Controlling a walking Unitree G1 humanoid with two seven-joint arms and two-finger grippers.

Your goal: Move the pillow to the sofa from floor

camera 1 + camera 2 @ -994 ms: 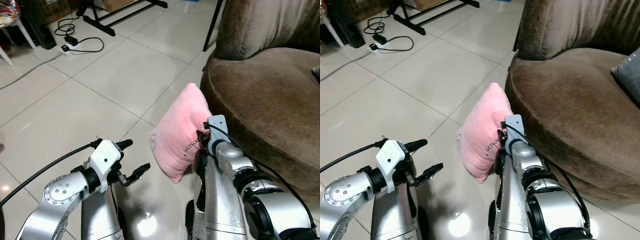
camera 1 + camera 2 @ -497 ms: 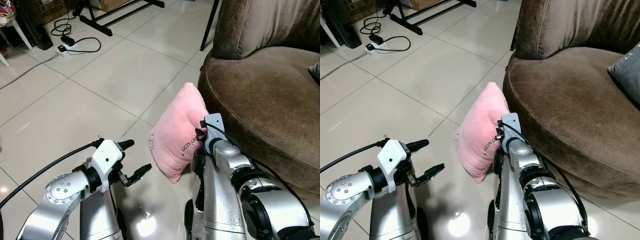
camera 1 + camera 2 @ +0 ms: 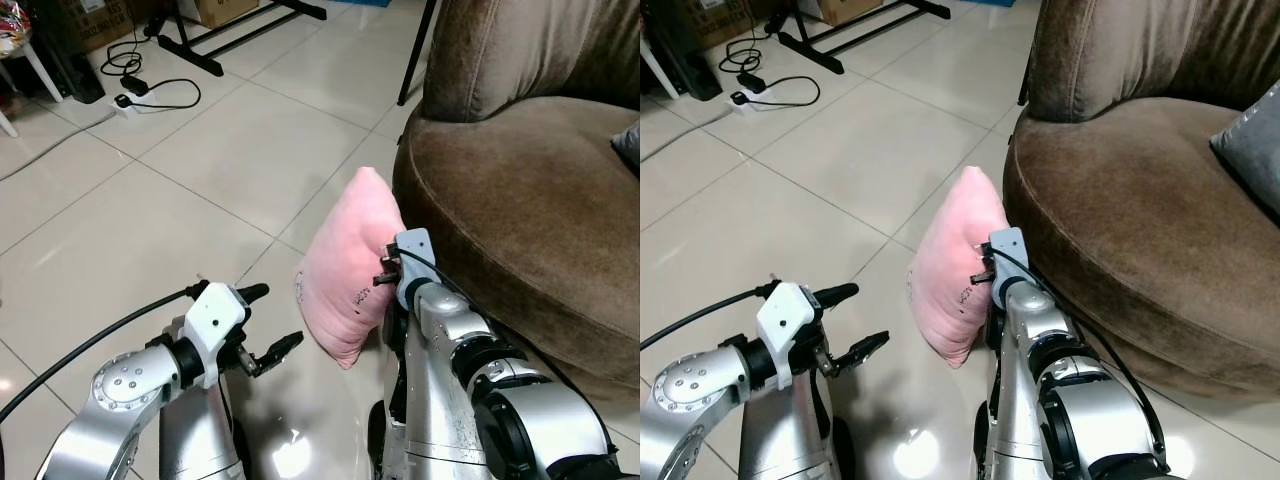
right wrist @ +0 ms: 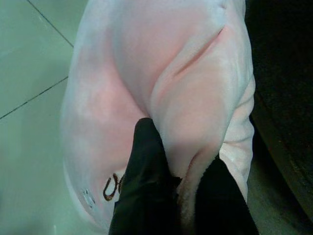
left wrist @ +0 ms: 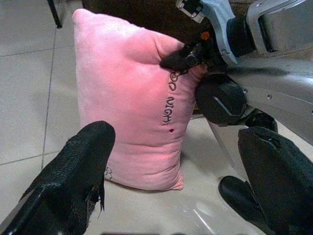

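Right wrist view: our right claw (image 4: pixel 178 196) pinches a fold of the pink pillow (image 3: pixel 350 275). We see it upright, long axis vertical, just beside the brown sofa (image 3: pixel 520 190). Our left claw (image 3: pixel 268 325), fingers spread, hovers near the pillow.

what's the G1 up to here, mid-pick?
Yes. The right gripper is pinched shut on a fold of the pink pillow, which stands on edge beside the brown sofa. Whether the pillow's bottom corner has left the tiled floor is unclear. The left gripper hangs open and empty to the pillow's left, facing it. The pillow is not on the sofa yet.
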